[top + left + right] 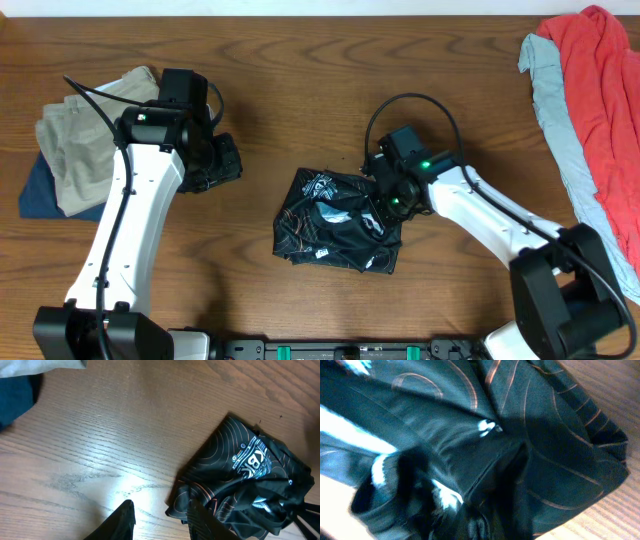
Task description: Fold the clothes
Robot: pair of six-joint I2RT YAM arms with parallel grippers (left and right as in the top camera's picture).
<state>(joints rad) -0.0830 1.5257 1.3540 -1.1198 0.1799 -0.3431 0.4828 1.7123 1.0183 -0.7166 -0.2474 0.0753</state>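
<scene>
Right gripper pinched shut on jersey, at its right edge, mid-table. Left gripper spread, empty; jersey sits to its right, apart.

Left arm: reaches up the left side from the near edge, wrist bent right. My left gripper hangs above bare wood, nothing in it. In the wrist view both fingers show at the bottom edge, jaws partly apart with tabletop visible between them.

Right arm: runs from the base at lower right diagonally toward table centre, green wrist LED lit. My right gripper is down on the right edge of the jersey, jaws closed on a fold. In the wrist view the fabric fills the frame and bunches at bottom centre, and I can't make out the fingertips.
</scene>
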